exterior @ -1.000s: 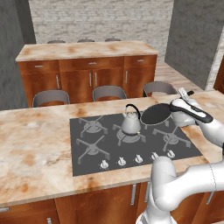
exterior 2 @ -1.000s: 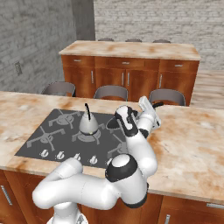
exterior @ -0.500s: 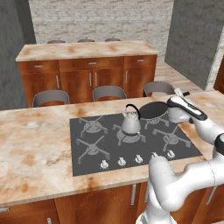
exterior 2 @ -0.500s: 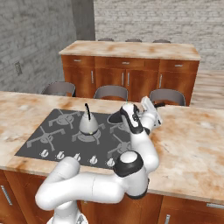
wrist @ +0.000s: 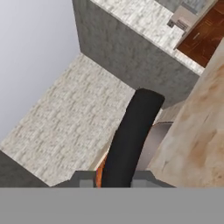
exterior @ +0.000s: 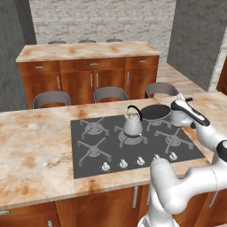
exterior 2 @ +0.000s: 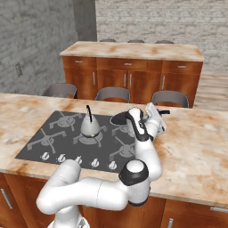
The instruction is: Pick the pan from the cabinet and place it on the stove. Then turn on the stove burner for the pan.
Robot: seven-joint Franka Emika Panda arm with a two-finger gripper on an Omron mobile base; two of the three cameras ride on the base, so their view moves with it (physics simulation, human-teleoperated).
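Observation:
The pan (exterior: 156,112) is held level just above the rear right grate of the stove (exterior: 102,155), dark inside with a pale rim. Its black stick handle (wrist: 131,140) points right, over the counter. My gripper (exterior: 181,98) is at the end of that handle, and in the hand view the handle runs up between the two fingertips, which sit against its sides. From the right base view the pan (exterior 2: 119,119) shows partly behind my arm, with the gripper (exterior 2: 153,109) just right of it. Wooden cabinets are in view under the counters.
A silver kettle (exterior: 132,124) with a looped handle stands on the centre burner, just left of the pan. A row of small knobs (exterior: 141,161) lines the stove's front edge. Marble counter (exterior: 35,146) surrounds the stove; chair backs (exterior: 110,94) stand behind it.
The pan was raised and tilted above the rear right burner; it has levelled out but is still held above the grate.

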